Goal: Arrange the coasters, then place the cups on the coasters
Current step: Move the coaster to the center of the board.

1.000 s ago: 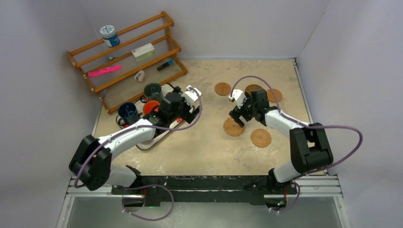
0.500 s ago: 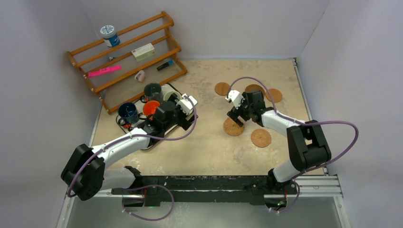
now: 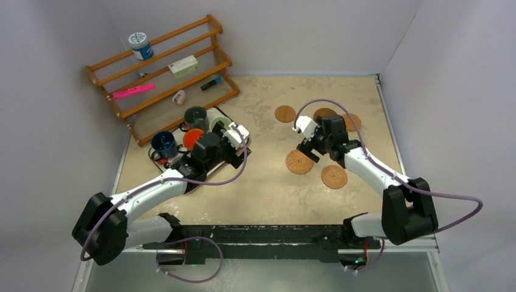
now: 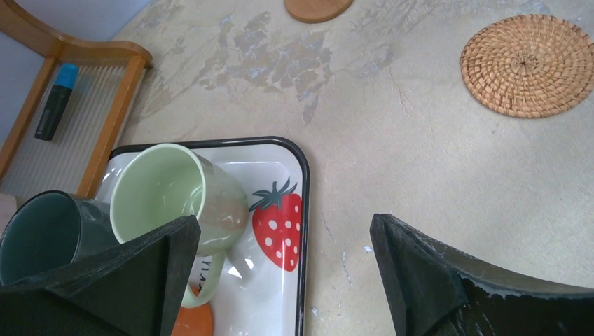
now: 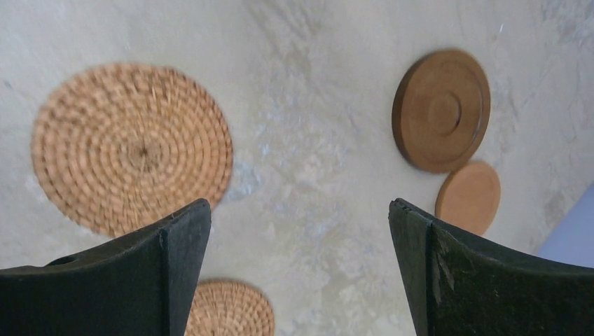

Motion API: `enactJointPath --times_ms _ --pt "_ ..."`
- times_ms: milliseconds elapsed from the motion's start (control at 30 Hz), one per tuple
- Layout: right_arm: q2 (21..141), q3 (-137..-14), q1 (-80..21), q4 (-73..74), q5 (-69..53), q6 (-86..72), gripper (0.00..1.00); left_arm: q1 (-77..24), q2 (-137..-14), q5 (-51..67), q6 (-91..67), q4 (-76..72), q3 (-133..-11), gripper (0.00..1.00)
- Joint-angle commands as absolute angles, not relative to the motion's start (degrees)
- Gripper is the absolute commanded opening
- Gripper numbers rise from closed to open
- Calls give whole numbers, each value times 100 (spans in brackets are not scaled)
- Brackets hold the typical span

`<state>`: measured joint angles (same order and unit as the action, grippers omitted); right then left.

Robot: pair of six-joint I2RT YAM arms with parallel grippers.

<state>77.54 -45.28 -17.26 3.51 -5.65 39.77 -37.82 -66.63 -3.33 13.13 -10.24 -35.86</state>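
Four cups show on the strawberry tray (image 3: 201, 179): dark blue (image 3: 163, 143), orange (image 3: 193, 137), dark grey-green (image 3: 196, 117) and pale green (image 3: 218, 123). My left gripper (image 3: 236, 146) hovers open over the tray's right corner, empty. In its wrist view the left gripper (image 4: 284, 222) has the pale green cup (image 4: 175, 192) standing by its left finger. Two wicker coasters (image 3: 299, 162) (image 3: 334, 176) lie mid-table, and wooden coasters (image 3: 285, 113) (image 3: 352, 121) lie behind. My right gripper (image 3: 309, 148) is open above bare table between them; the right gripper (image 5: 300, 206) holds nothing.
A wooden rack (image 3: 164, 73) stands at the back left with a lidded jar (image 3: 140, 45), a pink marker and small items. A third wooden coaster (image 3: 324, 113) is partly hidden behind the right wrist. White walls close the table on three sides.
The left gripper has drawn back toward the near left, uncovering the pale green cup. The right gripper has risen a little by the wicker coaster, its elbow swinging outward.
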Motion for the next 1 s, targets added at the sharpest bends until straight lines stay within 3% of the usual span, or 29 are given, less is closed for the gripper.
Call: enactJointPath --times_ms 0,200,500,967 --pt "7396 -4179 -1711 1235 356 4512 99 -3747 -6641 -191 1379 -1324 -3509 100" --pt "7060 -3806 -1315 1843 572 4942 99 -3746 -6634 -149 1380 -1336 -3490 100" --pt "7652 -3324 -800 736 606 5063 99 -3750 -6627 -147 1380 -1332 -3480 100" --pt "8332 -3728 -374 458 850 5150 99 -3753 -6707 -123 1395 -1379 -3463 100"
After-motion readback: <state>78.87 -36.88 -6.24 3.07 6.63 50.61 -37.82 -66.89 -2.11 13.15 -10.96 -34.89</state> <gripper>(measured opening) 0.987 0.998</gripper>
